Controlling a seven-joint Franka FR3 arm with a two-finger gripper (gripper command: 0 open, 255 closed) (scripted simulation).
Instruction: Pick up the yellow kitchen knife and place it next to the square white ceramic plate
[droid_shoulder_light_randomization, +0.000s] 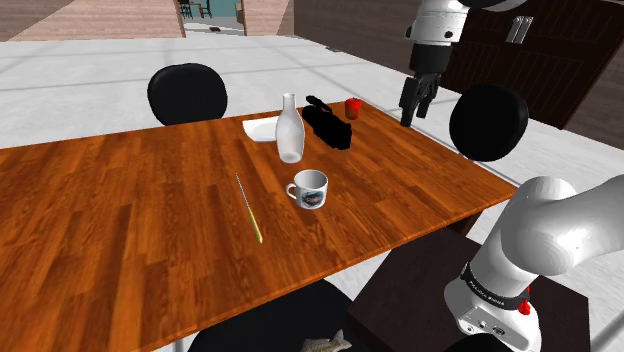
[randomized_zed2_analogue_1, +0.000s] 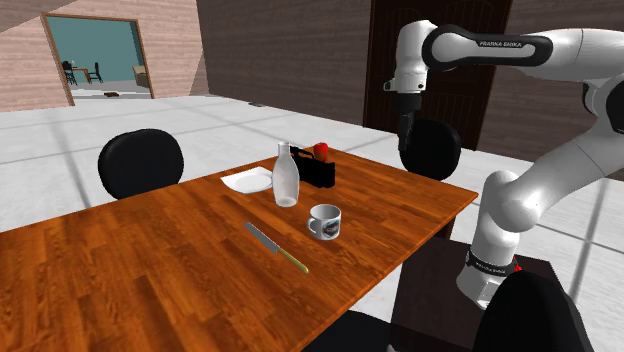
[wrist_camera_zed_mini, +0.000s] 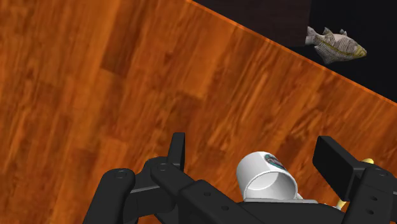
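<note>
The knife (droid_shoulder_light_randomization: 248, 208) lies flat on the wooden table (droid_shoulder_light_randomization: 120, 220), grey blade pointing away and yellow handle toward the near edge; it also appears in the second exterior view (randomized_zed2_analogue_1: 275, 246). The square white plate (droid_shoulder_light_randomization: 262, 128) (randomized_zed2_analogue_1: 246, 181) sits farther back, behind a white bottle (droid_shoulder_light_randomization: 289, 130). My gripper (droid_shoulder_light_randomization: 414, 110) (randomized_zed2_analogue_1: 406, 135) hangs high above the table's far corner at the shoulder view's right, well away from the knife. In the wrist view the gripper (wrist_camera_zed_mini: 254, 149) is open, its black fingers wide apart with nothing held, looking down at a white mug (wrist_camera_zed_mini: 267, 178) far below.
A white mug (droid_shoulder_light_randomization: 310, 189) stands just right of the knife. A black object (droid_shoulder_light_randomization: 328, 124) and a small red thing (droid_shoulder_light_randomization: 353, 107) sit beside the bottle. Black round chairs (droid_shoulder_light_randomization: 187, 93) (droid_shoulder_light_randomization: 488, 122) surround the table. A fish figure (wrist_camera_zed_mini: 334, 43) lies below the table's edge.
</note>
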